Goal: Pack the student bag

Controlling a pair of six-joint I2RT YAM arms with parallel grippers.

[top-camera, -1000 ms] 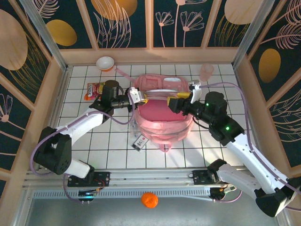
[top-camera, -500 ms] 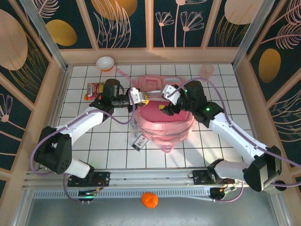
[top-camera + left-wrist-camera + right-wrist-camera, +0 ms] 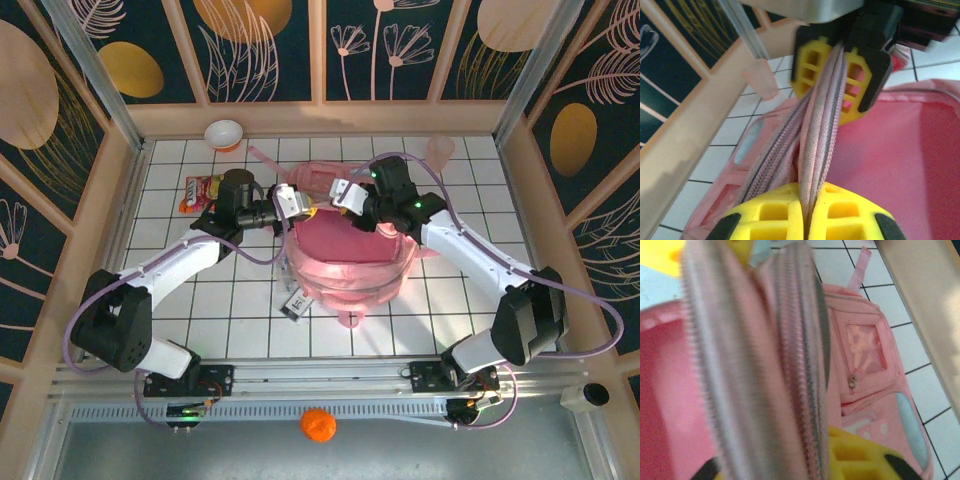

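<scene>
while two arms reach in over the counter (image 3: 240, 320), one student bag (image 3: 345, 262) lies in the middle of it, pink and soft, with its main opening unzipped. the left gripper (image 3: 300, 207) has its yellow pads pressed together on the bag's zip edge (image 3: 815, 150) at the left of the opening, with only the doubled zip tape between them. the right gripper (image 3: 347, 193) meets the same edge just beside it. in the left wrist view its two pads sit tight against either side of that tape, so it too is closed on the bag.

counted around the bag:
- one white bowl (image 3: 223, 133) with an orange underside, at the far left
- one translucent pink cup (image 3: 438, 152), at the far right
- one red and yellow snack packet (image 3: 197, 192), by the left arm
- one small dark box (image 3: 297, 302), at the bag's near left corner
- one orange ball (image 3: 318, 424), lying apart on the grey ledge (image 3: 450, 445) in front of the arm bases

the counter is white, ruled into squares by dark lines, with a metal rail (image 3: 330, 375) along its near edge. wooden frames (image 3: 320, 118) wall it in on three sides, holding dark panels (image 3: 270, 50) painted with gold leaves and thin line flowers.
</scene>
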